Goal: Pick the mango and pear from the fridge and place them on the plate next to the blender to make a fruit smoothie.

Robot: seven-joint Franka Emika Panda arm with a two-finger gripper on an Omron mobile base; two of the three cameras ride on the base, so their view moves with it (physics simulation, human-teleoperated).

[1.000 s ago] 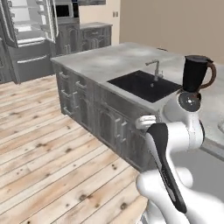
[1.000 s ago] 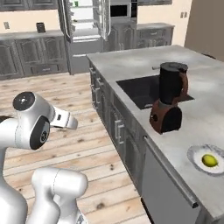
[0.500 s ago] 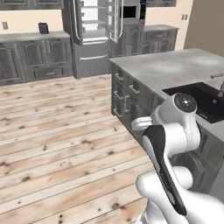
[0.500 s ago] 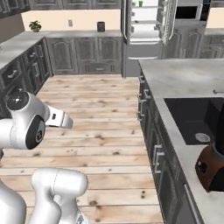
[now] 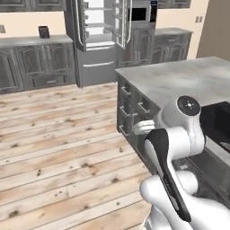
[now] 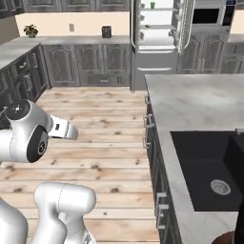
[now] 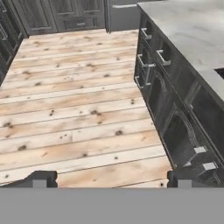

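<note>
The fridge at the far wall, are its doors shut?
No, the fridge stands with both doors swung open, so its white interior and shelves show between them.

Even, bright, shadowless rendered light; slightly soft.

From my remote station I see pale wooden plank flooring (image 5: 58, 134) beside a grey marbled stone island counter (image 6: 190, 109) with a black recessed sink (image 6: 209, 176); a small potted green plant (image 6: 31, 30) sits on the far dark cabinets (image 6: 86, 62).
</note>
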